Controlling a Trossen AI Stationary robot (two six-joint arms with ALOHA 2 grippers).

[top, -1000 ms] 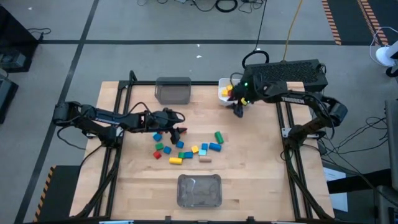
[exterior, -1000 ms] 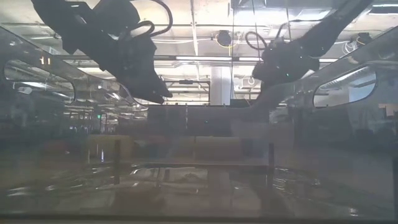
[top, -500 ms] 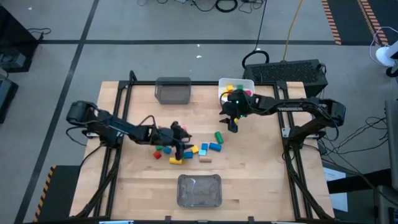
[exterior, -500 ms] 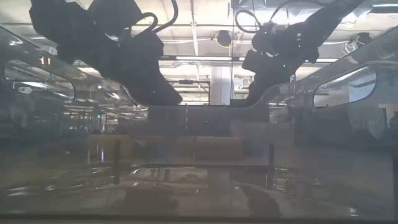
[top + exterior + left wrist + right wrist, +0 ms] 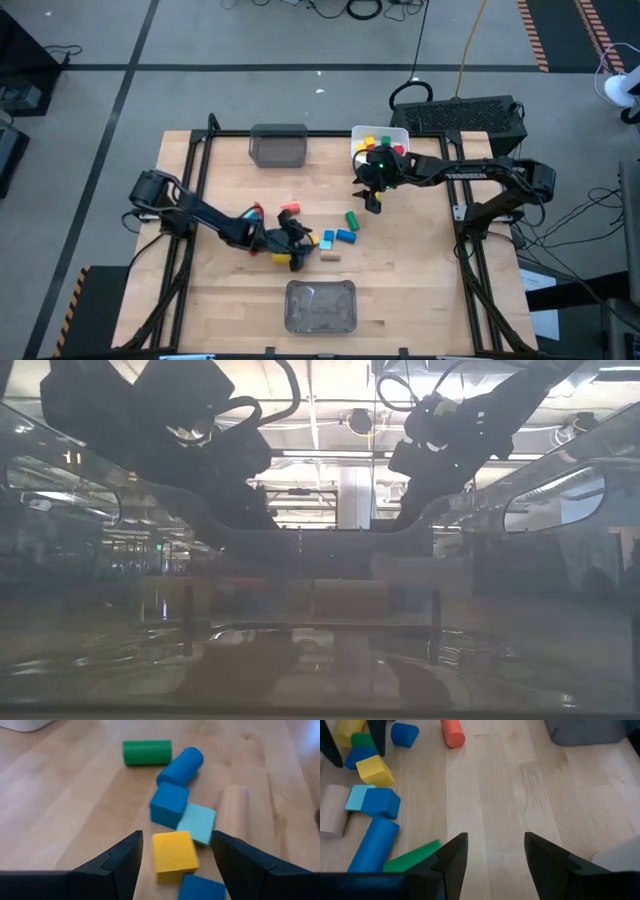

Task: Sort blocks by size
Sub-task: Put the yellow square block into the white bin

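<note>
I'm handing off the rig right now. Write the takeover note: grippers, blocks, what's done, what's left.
Left gripper: open, empty, low over the loose pile, a yellow cube between its fingers.
Right gripper: open, empty, above bare wood near the white bin.
Done: several blocks lie in the white bin.
Left: the pile mid-table, including a green cylinder, blue cylinder and red cylinder. Grey bin looks empty.

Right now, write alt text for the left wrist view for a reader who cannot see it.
The left gripper, fingers open, hovers over a yellow cube on the wooden table. Just beyond lie a blue cube, a light blue block, a blue cylinder, a green cylinder and a tan cylinder.
</note>
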